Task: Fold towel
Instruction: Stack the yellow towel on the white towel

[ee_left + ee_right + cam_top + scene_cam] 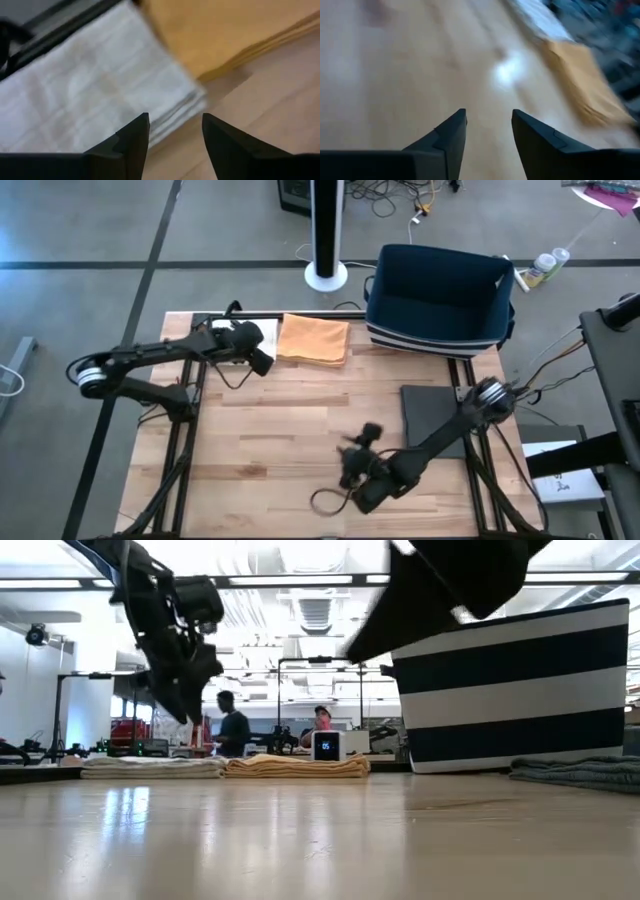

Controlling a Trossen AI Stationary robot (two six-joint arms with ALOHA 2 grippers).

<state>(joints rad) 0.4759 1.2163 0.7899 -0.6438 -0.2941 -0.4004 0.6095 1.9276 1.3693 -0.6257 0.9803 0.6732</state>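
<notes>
On the pale wooden slat table [270, 430], two folded towels lie side by side along the far edge, toward twelve o'clock in the overhead view: a folded white cloth towel [262, 340] and, touching it on its three o'clock side, a folded orange cloth towel [314, 340]. The low view shows both as flat stacks resting on the tabletop, the white one [152, 767] and the orange one [297, 766] meeting edge to edge. The left gripper [262, 360] hangs at about eleven o'clock on the table, over the near corner of the white towel; its wrist view shows its two dark fingers [131, 142] parted with a clear gap between them and nothing in that gap, the white towel [85, 95] and the orange one [220, 35] lying beyond them. The right gripper [352, 455] sits at about five o'clock over bare wood, well apart from the towels; its fingers [451, 135] also stand apart and empty, with what looks like the orange towel [585, 85] blurred in the distance. A navy fabric basket with white stripes [440, 300] stands at one o'clock, just beside the orange towel, and a dark grey folded cloth [435, 412] lies flat at three o'clock, partly under the right arm.
</notes>
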